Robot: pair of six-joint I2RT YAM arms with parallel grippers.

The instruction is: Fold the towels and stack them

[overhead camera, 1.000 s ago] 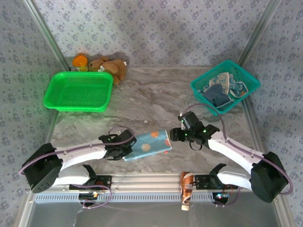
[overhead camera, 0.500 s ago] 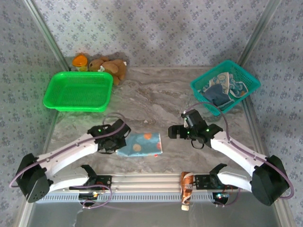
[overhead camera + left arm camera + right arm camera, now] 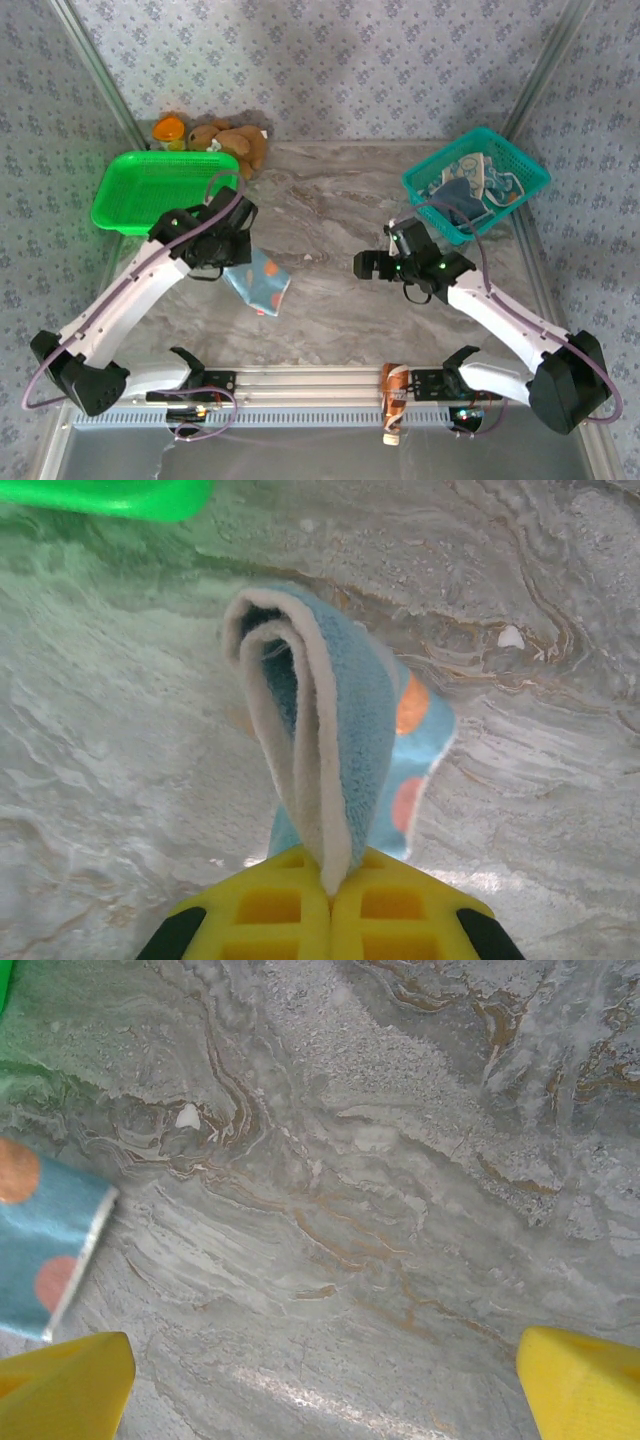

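Your left gripper (image 3: 330, 885) pinches the folded polka-dot towel (image 3: 258, 283), centre-left; right gripper (image 3: 325, 1385) spread. Next, probably lower it into the green basket (image 3: 120, 212).

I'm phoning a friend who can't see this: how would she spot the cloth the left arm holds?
Find the green basket at the table's far left. Just in front of it, the left gripper pinches a folded towel. It is blue with orange dots, unlike the cloths heaped in the teal basket.

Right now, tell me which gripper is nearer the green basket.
Left. The left gripper, holding the dotted towel, hangs just by the green basket; the right gripper stands open far to its right.
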